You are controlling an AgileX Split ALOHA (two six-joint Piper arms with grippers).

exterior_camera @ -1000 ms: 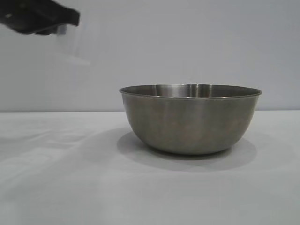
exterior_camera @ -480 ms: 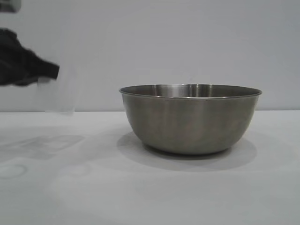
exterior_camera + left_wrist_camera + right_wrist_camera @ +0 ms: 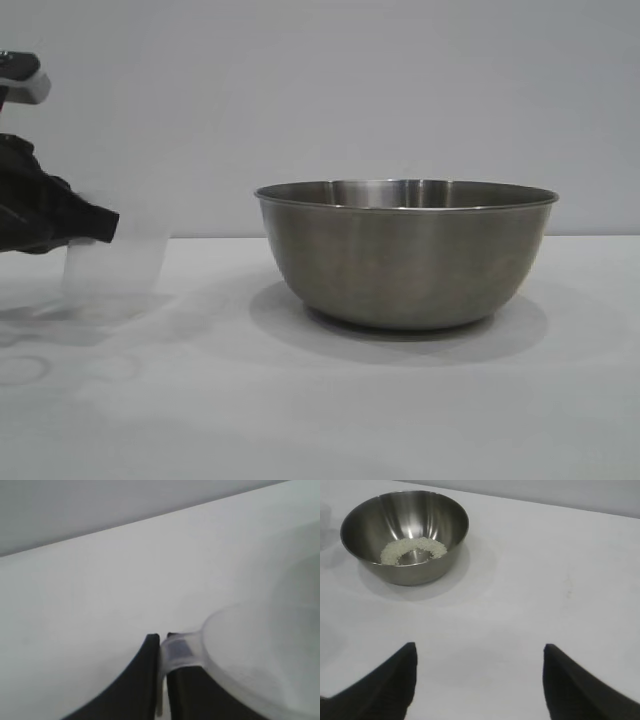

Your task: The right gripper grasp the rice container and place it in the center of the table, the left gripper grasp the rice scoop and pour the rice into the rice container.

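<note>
Left gripper (image 3: 162, 645) is pinching the rice scoop (image 3: 115, 265) by its handle, apparently emptied; rice (image 3: 412, 550) is lying in the rice container (image 3: 405, 255); right gripper (image 3: 477, 675) is hanging spread, idle.

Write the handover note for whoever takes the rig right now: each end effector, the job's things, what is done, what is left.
Left end effector: shut on the loop handle of the rice scoop, low over the table at its left side; the scoop looks empty and upright.
Right end effector: open, holding nothing, away from the rice container.
Rice container: standing near the table's center, with the rice lying in its bottom.
Done: container placed, rice poured.
Left: set the scoop down, let go, and park the left arm.
</note>
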